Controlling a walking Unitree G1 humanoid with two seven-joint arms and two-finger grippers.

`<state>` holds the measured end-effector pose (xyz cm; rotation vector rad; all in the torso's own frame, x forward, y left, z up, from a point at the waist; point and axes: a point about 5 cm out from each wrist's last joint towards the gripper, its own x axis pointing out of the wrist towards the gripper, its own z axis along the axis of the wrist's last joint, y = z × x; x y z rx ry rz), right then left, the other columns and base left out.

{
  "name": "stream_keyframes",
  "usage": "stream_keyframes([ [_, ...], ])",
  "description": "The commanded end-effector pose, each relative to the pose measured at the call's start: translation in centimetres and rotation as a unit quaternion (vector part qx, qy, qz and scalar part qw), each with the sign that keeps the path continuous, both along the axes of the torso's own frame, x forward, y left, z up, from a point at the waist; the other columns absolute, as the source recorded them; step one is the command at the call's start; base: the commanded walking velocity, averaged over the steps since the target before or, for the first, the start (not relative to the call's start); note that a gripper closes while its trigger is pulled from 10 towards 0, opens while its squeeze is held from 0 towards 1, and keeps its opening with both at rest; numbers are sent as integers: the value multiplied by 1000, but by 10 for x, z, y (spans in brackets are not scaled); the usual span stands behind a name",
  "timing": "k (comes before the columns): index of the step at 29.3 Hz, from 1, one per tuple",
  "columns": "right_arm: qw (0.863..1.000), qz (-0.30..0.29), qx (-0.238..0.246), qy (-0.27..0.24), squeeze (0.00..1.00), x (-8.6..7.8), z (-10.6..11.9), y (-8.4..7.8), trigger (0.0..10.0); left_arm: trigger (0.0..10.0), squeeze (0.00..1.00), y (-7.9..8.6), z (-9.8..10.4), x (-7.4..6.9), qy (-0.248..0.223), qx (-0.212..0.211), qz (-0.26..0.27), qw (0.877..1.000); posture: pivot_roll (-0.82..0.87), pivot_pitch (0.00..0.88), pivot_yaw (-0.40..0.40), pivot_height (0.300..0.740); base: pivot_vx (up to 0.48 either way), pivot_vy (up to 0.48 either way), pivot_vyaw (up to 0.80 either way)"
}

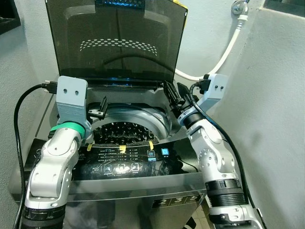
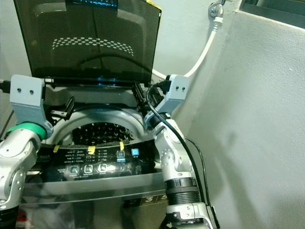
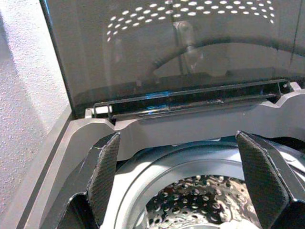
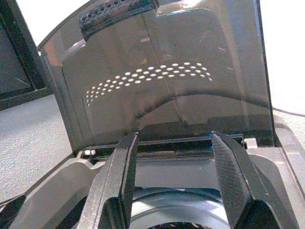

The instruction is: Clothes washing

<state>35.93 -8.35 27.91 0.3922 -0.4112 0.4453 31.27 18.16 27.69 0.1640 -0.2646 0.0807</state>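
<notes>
A top-loading washing machine stands before me with its dark tinted lid [image 1: 116,43] raised upright. Its perforated steel drum [image 1: 125,131] is exposed, and I make out no clothes inside. My left gripper [image 1: 97,110] hovers over the left rim of the tub, open and holding nothing. In the left wrist view its fingers [image 3: 105,176] stand wide apart above the drum [image 3: 200,200]. My right gripper [image 1: 174,95] is at the back right corner near the lid hinge, open and empty. The right wrist view looks between its fingers [image 4: 119,181] at the lid [image 4: 167,71].
The control panel [image 1: 128,160] with lit buttons and yellow tape marks runs along the machine's front edge. A white hose [image 1: 228,47] climbs the wall from behind the machine. A grey wall [image 1: 276,119] stands close on the right, another on the left.
</notes>
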Motion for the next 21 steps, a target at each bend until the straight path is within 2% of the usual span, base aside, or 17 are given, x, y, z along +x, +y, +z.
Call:
stream_keyframes([
  [1,1000,-4,-8,8,0,-2,-4,0,10000,10000,0,-4,-5,0,7,1,-4,1000,50,0,-52,740,0,0,0],
  [16,1000,2,-22,13,0,-5,-4,6,10000,10000,0,-7,-4,-2,-8,-13,-2,1000,43,6,-68,740,0,-470,0],
  [19,1000,3,-22,14,0,-5,-4,6,10000,10000,0,-7,-4,-2,-8,-16,-1,1000,43,6,-68,740,0,0,0],
  [20,1000,3,-24,15,0,-5,-4,5,10000,10000,0,-7,-5,-2,-6,-69,-13,998,42,7,-67,740,0,330,0],
  [21,1000,3,-24,15,0,-5,-4,5,10000,10000,0,-8,-4,-3,-6,-77,-18,997,42,7,-67,740,0,480,0],
])
